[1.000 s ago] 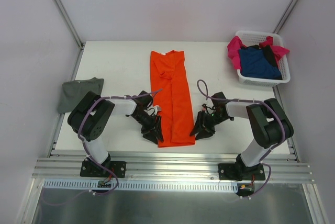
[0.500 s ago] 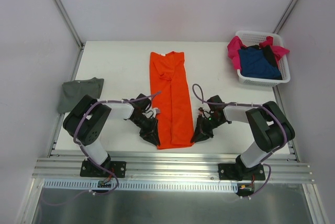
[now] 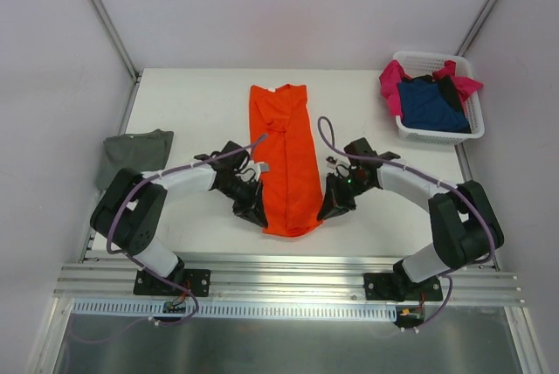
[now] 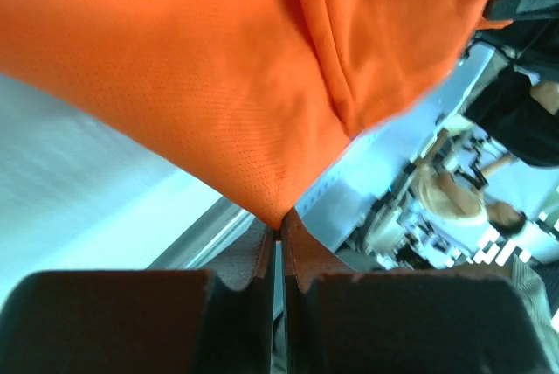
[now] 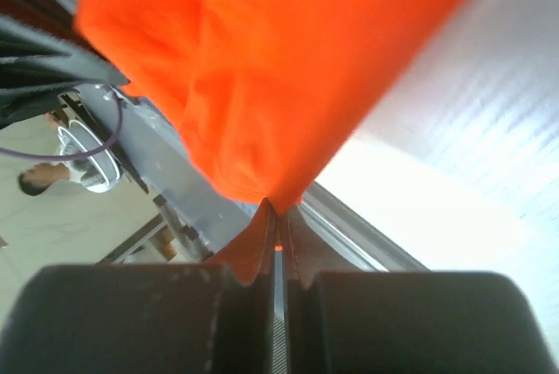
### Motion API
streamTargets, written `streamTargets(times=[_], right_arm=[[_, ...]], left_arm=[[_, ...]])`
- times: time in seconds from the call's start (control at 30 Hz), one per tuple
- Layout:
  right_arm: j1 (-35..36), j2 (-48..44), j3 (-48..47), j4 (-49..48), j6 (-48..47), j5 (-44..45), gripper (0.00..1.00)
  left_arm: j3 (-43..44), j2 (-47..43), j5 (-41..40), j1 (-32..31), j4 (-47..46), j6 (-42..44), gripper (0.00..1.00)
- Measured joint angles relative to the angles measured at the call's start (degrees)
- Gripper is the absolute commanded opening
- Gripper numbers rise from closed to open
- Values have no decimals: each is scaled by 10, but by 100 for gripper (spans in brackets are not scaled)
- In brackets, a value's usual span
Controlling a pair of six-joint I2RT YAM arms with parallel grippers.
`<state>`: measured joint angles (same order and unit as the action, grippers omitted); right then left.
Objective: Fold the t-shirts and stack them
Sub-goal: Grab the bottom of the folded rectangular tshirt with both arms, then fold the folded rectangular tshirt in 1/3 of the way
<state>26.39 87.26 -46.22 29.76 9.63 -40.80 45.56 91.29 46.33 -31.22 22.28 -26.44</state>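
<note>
Clamped shut, my left tool point(image 3: 255, 213) pinched the lower left corner of the orange t-shirt point(image 3: 284, 155), its fingers point(image 4: 260, 256) pressed together with only a tip of cloth between them. My right tool point(image 3: 330, 210) gripped the lower right corner the same way. That shirt lay as a long strip at the centre of the tabletop point(image 3: 192, 103), its bottom edge bunched between my tools. At the left edge lay the grey-green t-shirt point(image 3: 133, 151). The magenta t-shirt point(image 3: 390, 81) and navy t-shirt point(image 3: 430, 105) sat in the white basket point(image 3: 437, 135) at upper right.
</note>
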Motion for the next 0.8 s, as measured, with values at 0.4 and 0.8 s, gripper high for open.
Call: streamTargets(times=[0.4, 0.8], right_arm=[[-50, 5, -165, 47, -71, 15, 1], [-69, 129, -310, 6, -98, 33, 0]], left_arm=[[100, -55, -51, 119, 85, 99, 0], [279, 85, -83, 170, 92, 153, 0]])
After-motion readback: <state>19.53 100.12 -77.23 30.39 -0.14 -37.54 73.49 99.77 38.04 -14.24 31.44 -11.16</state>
